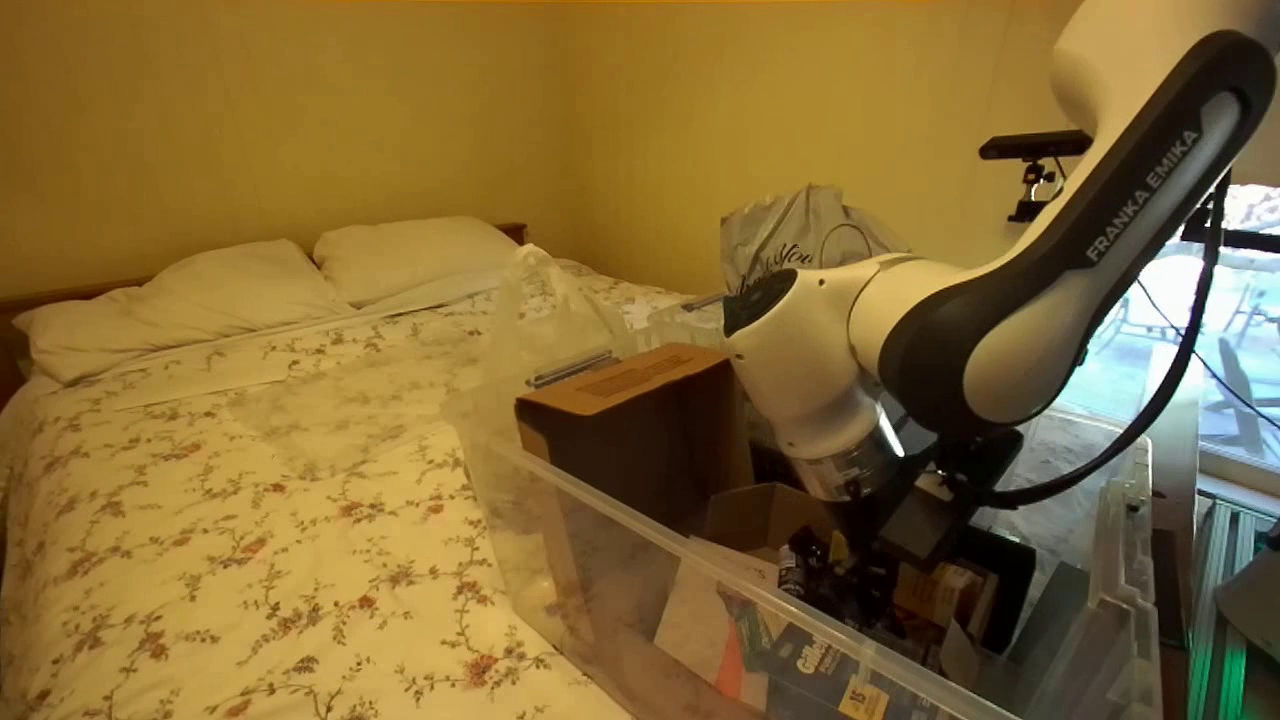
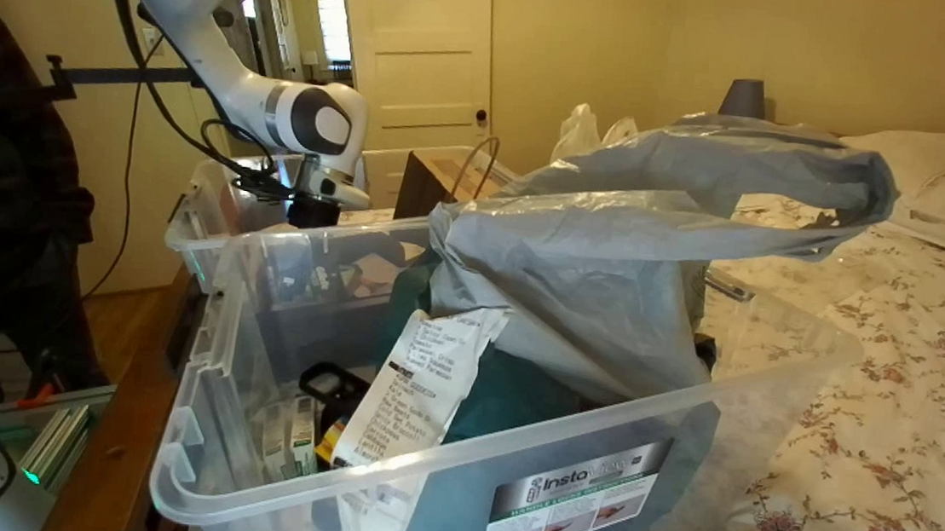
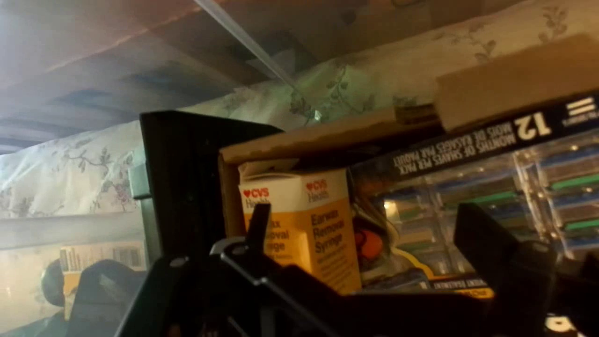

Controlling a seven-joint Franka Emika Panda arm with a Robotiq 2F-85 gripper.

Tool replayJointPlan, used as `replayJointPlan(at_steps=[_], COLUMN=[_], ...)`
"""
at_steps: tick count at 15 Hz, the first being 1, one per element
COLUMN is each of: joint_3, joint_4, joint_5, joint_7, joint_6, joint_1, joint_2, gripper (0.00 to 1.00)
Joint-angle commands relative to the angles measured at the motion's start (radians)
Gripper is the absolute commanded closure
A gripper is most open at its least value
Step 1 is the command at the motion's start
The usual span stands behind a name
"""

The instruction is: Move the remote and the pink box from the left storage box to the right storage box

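Observation:
The left storage box (image 1: 640,522) is a clear tub full of packages in an exterior view; part of it shows beyond the right storage box in an exterior view (image 2: 194,243). My gripper (image 3: 369,229) is open, low inside the left storage box. A yellow-and-white CVS box (image 3: 327,234) and a razor pack (image 3: 472,206) lie beyond and between its fingers. The gripper body also shows in an exterior view (image 2: 315,211). The right storage box (image 2: 587,425) has teal-looking contents and a grey bag on top. I cannot pick out the remote or the pink box.
A tall brown cardboard box (image 1: 625,385) stands open in the left storage box. A black panel (image 3: 182,178) stands beside the CVS box. The grey plastic bag (image 2: 592,267) rises above the right storage box's rim. A receipt (image 2: 420,381) hangs there. A bed (image 1: 300,520) lies alongside.

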Motion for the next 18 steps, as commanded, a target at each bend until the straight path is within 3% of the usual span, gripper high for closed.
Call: replayJointPlan(at_steps=[1, 6, 15, 18], joint_3=[0.014, 0.014, 0.001, -0.004], joint_4=[-0.027, -0.098, -0.166, -0.183], joint_5=[0.009, -0.019, 0.011, 0.000], joint_7=[0.002, -0.041, -0.145, -0.132], joint_6=[0.012, 0.085, 0.243, 0.242], joint_1=[-0.017, -0.045, -0.105, -0.104], joint_2=[-0.022, -0.063, -0.028, -0.044], gripper=[0.00, 0.00, 0.00, 0.00])
